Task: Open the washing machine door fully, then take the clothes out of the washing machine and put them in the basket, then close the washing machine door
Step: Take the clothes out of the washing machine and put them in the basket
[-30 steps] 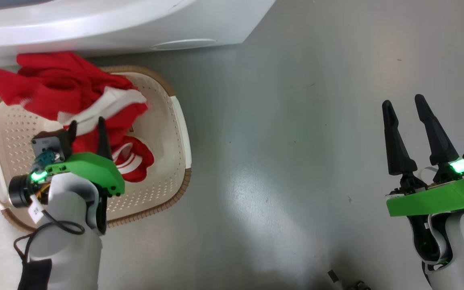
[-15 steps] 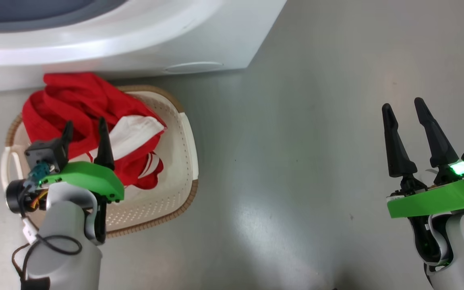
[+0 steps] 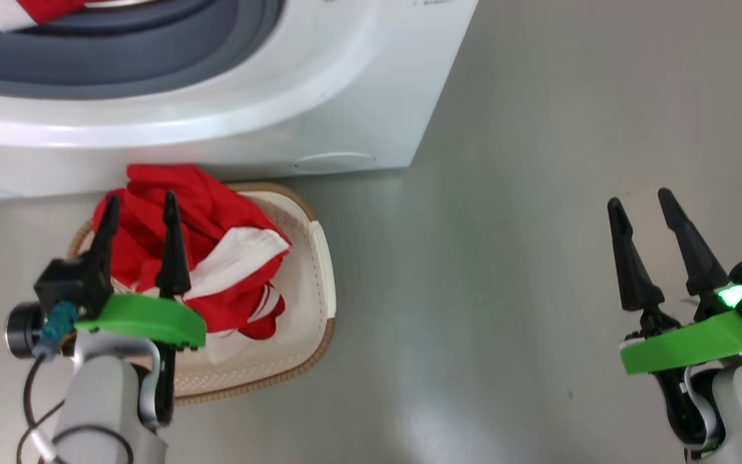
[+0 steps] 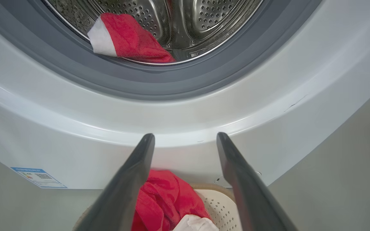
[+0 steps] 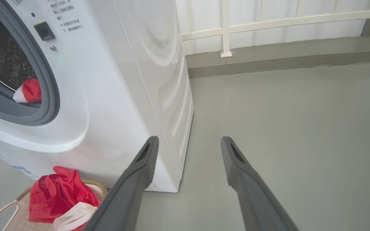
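Observation:
The white washing machine (image 3: 345, 96) stands open-mouthed; its door is out of view. One red piece of the clothes with white trim (image 4: 130, 41) lies at the front lip of the steel drum (image 4: 188, 19), just inside the grey gasket (image 4: 172, 83). More red and white clothes (image 3: 203, 258) are heaped in the cream basket (image 3: 319, 309) on the floor below the machine's front. My left gripper (image 3: 140, 201) hangs open above the heap with nothing between its fingers, pointing at the machine's front panel. My right gripper (image 3: 640, 200) is open and empty over bare floor to the right.
Grey floor (image 3: 506, 258) spreads to the right of the machine. A white wall with a railing (image 5: 268, 22) closes the far side. A small blue label (image 4: 37, 176) sits low on the machine's front. The basket's handle (image 5: 2, 211) faces left.
My left gripper has opened wide and lifted off the red clothes, which now rest in the basket. The head camera has tilted up towards the machine. The right arm has risen a little.

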Controlling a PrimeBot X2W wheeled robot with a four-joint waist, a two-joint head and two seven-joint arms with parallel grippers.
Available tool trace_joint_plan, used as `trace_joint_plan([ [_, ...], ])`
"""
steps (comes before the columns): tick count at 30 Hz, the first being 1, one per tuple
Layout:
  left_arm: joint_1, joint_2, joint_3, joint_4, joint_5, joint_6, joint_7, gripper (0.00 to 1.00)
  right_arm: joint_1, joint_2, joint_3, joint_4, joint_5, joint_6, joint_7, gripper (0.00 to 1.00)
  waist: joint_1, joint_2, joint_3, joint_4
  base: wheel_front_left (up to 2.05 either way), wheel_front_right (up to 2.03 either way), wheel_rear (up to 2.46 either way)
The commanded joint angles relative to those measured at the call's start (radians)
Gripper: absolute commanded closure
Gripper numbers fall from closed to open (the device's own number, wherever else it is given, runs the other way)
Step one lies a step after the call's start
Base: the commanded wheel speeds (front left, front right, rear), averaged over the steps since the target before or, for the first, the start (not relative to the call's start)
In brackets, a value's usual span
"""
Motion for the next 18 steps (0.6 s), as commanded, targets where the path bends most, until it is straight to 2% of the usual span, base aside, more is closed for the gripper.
trace_joint_plan([
  [1,0.046,0.026,0.020,-0.043,-0.001,-0.009,-0.005,0.00,0.034,-0.013,0.020,-0.016,-0.002,0.006,-0.006,0.00,0.0000,0.0000,-0.053,0.017,0.00,0.00,0.00],
  [18,0.316,0.026,0.000,-0.303,0.020,0.005,-0.005,0.00,0.170,-0.024,0.020,0.012,-0.007,0.006,-0.006,0.00,0.0000,0.0000,-0.260,0.039,0.00,0.00,0.00],
])
